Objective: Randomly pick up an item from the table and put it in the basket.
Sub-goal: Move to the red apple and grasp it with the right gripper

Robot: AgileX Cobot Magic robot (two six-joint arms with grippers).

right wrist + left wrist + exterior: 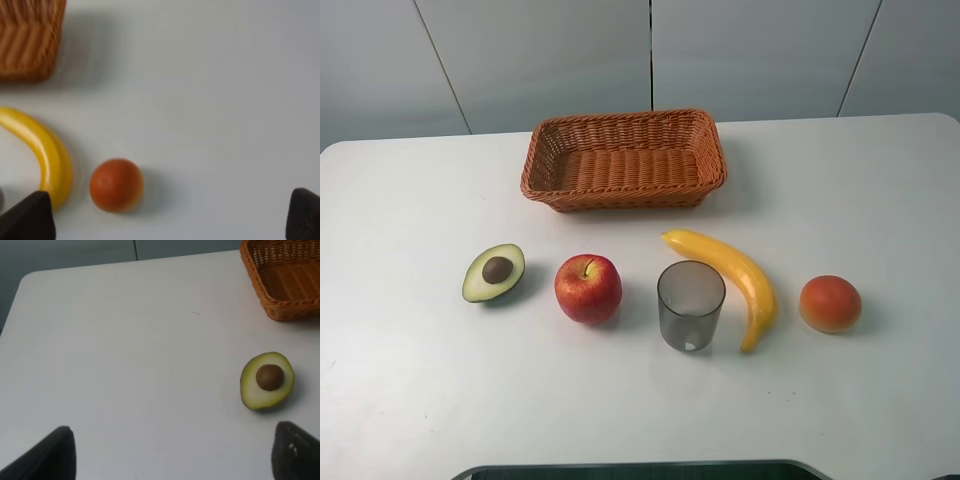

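The red apple (588,288) sits on the white table (420,400) in a front row of items, between a halved avocado and a grey cup. The empty wicker basket (620,196) stands behind the row, at the table's middle back. Neither arm shows in the exterior high view. My left gripper (175,460) is open and empty above the table's left part; the avocado (267,380) and a basket corner (280,305) lie ahead of it. My right gripper (165,220) is open and empty above the right part. The apple is out of both wrist views.
Left to right, the row holds the halved avocado (494,272), the apple, a grey translucent cup (691,305), a yellow banana (740,280) and an orange-pink round fruit (830,303). The right wrist view shows the banana (47,155), the round fruit (116,184) and a basket corner (27,45).
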